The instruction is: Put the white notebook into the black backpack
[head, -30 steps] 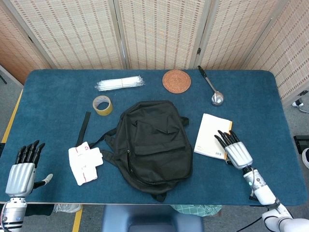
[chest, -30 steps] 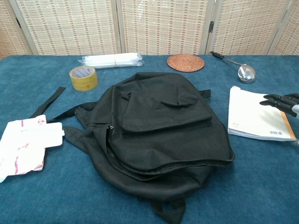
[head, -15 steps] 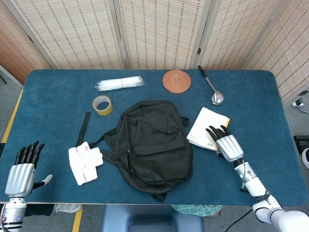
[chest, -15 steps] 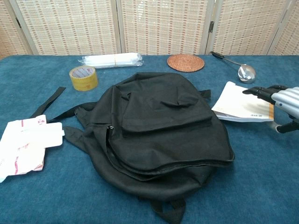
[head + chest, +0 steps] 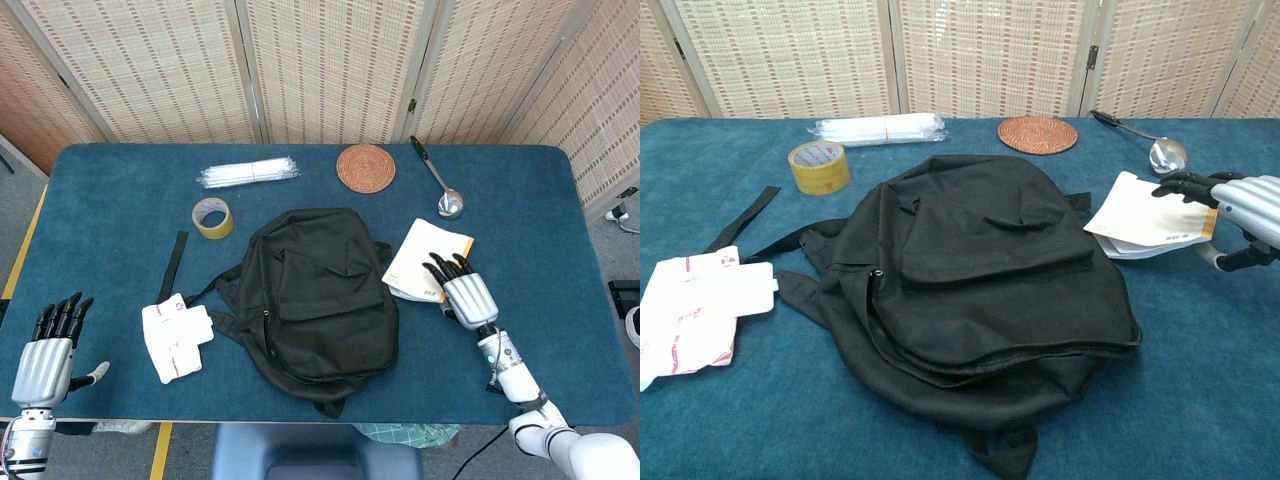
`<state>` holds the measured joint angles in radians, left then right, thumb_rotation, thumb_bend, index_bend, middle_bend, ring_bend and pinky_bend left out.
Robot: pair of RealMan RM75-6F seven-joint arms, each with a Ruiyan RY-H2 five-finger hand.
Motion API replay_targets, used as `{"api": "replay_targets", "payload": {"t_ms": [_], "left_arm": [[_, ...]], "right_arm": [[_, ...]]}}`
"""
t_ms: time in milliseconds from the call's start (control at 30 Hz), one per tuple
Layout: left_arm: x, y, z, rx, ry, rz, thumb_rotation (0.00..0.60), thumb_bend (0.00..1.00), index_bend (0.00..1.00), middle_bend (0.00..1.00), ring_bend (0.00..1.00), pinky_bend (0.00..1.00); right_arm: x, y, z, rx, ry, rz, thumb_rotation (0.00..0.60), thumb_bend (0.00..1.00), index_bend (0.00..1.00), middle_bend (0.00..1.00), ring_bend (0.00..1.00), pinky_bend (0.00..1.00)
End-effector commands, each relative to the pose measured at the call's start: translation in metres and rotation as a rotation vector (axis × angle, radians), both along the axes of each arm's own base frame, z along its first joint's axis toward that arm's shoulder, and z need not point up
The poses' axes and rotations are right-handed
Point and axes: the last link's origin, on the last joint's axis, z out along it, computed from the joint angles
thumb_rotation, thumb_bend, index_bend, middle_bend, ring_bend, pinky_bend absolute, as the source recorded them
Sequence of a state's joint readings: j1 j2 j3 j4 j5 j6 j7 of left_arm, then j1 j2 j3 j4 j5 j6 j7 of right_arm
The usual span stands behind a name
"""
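The black backpack lies flat in the middle of the blue table, and its main zip is open. The white notebook sits just right of it, tilted, with its left corner close to the bag and its pages sagging. My right hand grips the notebook's right edge, with fingers on top and the thumb below. My left hand hovers at the table's front left corner, fingers apart and empty; it shows only in the head view.
A tape roll, a wrapped white bundle, a woven coaster and a metal ladle lie along the back. A white packet and a loose black strap lie left of the backpack.
My right hand has taken hold of the notebook and carried it left toward the backpack, turning and tilting it. The left hand has stayed put.
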<state>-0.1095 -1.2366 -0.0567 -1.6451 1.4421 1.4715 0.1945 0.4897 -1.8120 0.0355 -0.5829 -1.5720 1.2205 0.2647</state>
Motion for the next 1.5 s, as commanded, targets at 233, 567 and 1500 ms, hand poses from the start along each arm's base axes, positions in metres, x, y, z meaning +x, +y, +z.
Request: {"api": "replay_targets", "payload": {"t_ms": [233,567,1500], "left_arm": [[-0.001,0.000,-0.001,-0.007,0.000,0.005,0.600,0.22,0.07,0.04,0.04,0.00],[-0.002,0.000,-0.001,-0.008,0.001,0.010,0.600,0.22,0.07,0.04,0.04,0.00],[0.035,0.057,-0.002,-0.162,0.024,-0.236,0.600,0.22,0.10,0.05,0.05,0.00]], "right_arm": [[0.001,0.000,-0.003,-0.019,-0.016,-0.003,0.600,0.37,0.43,0.21,0.25,0.12],[0.002,-0.004,-0.002,-0.019,-0.021,-0.001,0.600,0.36,0.56,0.28,0.28,0.16],[0.023,-0.009,0.076,-0.257,0.044,0.262,0.600,0.53,0.76,0.41,0.45,0.36]]}}
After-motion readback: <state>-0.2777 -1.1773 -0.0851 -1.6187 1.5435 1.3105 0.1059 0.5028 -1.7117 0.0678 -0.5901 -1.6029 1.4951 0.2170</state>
